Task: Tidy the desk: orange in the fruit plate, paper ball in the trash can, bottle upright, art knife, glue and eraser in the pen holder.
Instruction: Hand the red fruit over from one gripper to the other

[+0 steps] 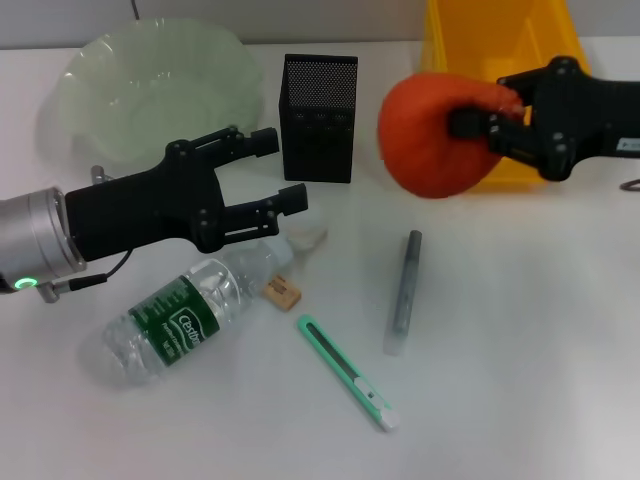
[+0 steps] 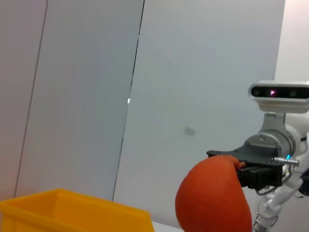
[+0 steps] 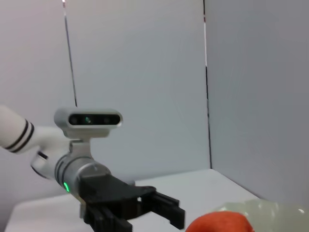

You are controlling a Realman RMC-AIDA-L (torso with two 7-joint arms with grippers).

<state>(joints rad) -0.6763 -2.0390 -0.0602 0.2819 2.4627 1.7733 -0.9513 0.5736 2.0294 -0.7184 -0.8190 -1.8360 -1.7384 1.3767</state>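
Note:
My right gripper (image 1: 478, 118) is shut on the orange (image 1: 435, 135) and holds it above the table, right of the black mesh pen holder (image 1: 320, 117). The orange also shows in the left wrist view (image 2: 215, 198) and the right wrist view (image 3: 222, 223). My left gripper (image 1: 285, 172) is open and empty, above the lying clear bottle (image 1: 185, 318) with the green label. The pale green fruit plate (image 1: 150, 85) is at the back left. The small eraser (image 1: 283, 291), green art knife (image 1: 347, 372) and grey glue stick (image 1: 403, 292) lie on the table. A white paper ball (image 1: 308, 238) lies beside the bottle's cap.
A yellow bin (image 1: 500, 45) stands at the back right, behind the orange; it also shows in the left wrist view (image 2: 63, 212). The white table (image 1: 520, 380) stretches to the front right.

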